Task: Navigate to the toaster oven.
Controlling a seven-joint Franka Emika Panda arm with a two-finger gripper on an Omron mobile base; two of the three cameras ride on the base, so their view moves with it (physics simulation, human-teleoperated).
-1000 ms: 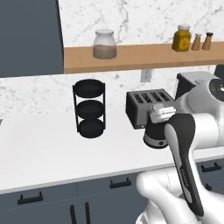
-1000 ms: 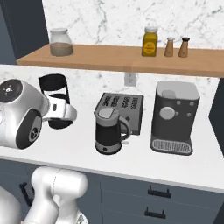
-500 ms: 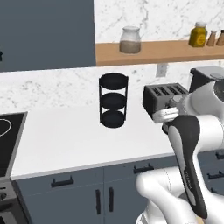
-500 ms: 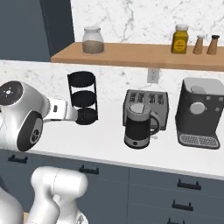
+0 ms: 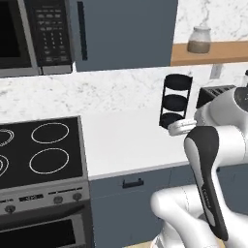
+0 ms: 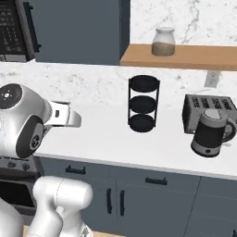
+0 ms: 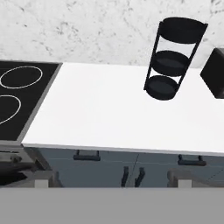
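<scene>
End effector (image 6: 76,119) over white counter (image 7: 100,113), black tiered rack (image 7: 173,59) beyond

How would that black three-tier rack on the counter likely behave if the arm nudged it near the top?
The three-tier rack would probably tip rather than slide: it stands tall on a narrow round base. Its thin posts and empty trays suggest it is light. It looks rigid, so it would likely move as one piece across the smooth white counter.

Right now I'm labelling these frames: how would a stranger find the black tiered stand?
Start at the wooden shelf holding a glass jar. On the white counter beneath it stands the black stand, three round trays stacked, left of the toaster and kettle.
</scene>
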